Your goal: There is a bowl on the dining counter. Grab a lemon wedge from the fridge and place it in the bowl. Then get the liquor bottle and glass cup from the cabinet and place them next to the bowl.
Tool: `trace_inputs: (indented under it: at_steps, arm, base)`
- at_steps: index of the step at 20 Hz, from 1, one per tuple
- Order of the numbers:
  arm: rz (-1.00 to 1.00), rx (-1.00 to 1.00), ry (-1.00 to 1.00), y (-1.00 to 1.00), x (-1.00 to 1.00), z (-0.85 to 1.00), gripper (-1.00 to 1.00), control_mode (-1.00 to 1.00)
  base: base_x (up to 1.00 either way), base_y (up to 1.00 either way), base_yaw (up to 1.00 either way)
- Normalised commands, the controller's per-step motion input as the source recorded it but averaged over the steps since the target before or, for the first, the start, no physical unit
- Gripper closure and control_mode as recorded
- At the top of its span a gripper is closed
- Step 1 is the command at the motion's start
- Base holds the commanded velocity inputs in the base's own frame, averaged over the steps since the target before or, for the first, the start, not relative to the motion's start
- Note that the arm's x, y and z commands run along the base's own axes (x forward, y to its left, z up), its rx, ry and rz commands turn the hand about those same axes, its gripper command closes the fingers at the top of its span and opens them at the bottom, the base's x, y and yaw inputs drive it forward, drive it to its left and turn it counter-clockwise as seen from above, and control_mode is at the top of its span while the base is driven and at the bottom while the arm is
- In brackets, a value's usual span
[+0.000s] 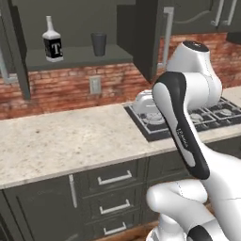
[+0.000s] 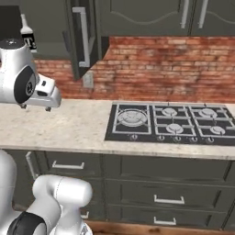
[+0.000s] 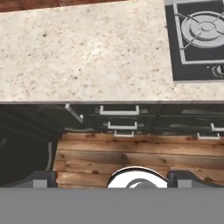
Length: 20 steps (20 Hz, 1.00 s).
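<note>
We see the liquor bottle (image 1: 52, 41) at nine o'clock of the glass cup (image 1: 99, 44) on the cabinet shelf (image 1: 77, 57); the stove (image 2: 172, 122) lies at three o'clock on the counter (image 1: 66, 141).

Your setting: a home kitchen. Speckled stone tabletop (image 1: 70, 141), gas hob (image 2: 170, 121), red brick backsplash (image 2: 160, 69), dark drawers (image 1: 115, 188), open wall cabinet (image 1: 75, 56).
</note>
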Motion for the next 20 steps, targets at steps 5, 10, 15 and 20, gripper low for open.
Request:
trace_inputs:
  at_steps: [5, 10, 15, 20]
  arm:
    - [0.00, 0.00, 0.00, 0.00, 0.00, 0.00, -1.00, 1.00]
    - [0.00, 0.00, 0.00, 0.00, 0.00, 0.00, -1.00, 1.00]
    - [0.00, 0.00, 0.00, 0.00, 0.00, 0.00, -1.00, 1.00]
    - [0.00, 0.00, 0.00, 0.00, 0.00, 0.00, -1.00, 1.00]
  base:
    - [0.84, 0.37, 0.07]
    - [0.75, 0.43, 0.09]
    - [0.65, 0.48, 0.11]
    - [0.37, 0.46, 0.09]
